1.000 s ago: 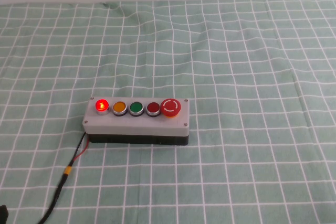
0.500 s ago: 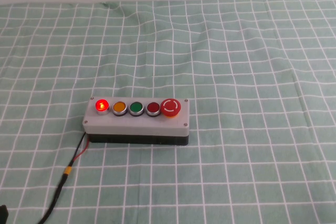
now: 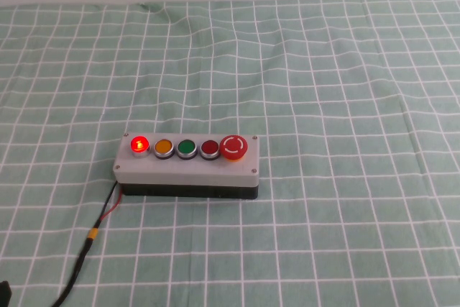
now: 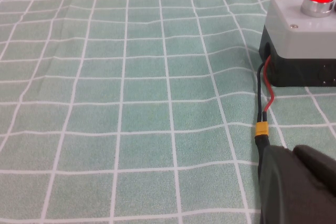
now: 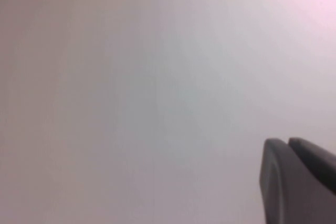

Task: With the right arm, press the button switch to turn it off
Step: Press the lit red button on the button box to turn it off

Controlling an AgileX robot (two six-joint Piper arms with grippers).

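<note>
A grey switch box (image 3: pixel 187 169) on a black base lies on the green checked cloth, left of the middle. Its top carries a lit red lamp (image 3: pixel 138 144), a yellow button (image 3: pixel 163 147), a green button (image 3: pixel 186 147), a red button (image 3: pixel 209 148) and a large red mushroom button (image 3: pixel 233 147). In the left wrist view my left gripper (image 4: pixel 292 153) is shut on nothing, low over the cloth beside the box's cable (image 4: pixel 262 108), with the box (image 4: pixel 304 40) ahead. My right gripper (image 5: pixel 288 142) is shut and faces a blank pale surface, away from the box. Only the tip of my left gripper shows in the high view, at the near left corner.
A black and red cable (image 3: pixel 93 235) with a yellow connector runs from the box's left end toward the near left corner. The checked cloth (image 3: pixel 330 106) covers the whole table, with wrinkles at the back. A pale wall rises behind the table.
</note>
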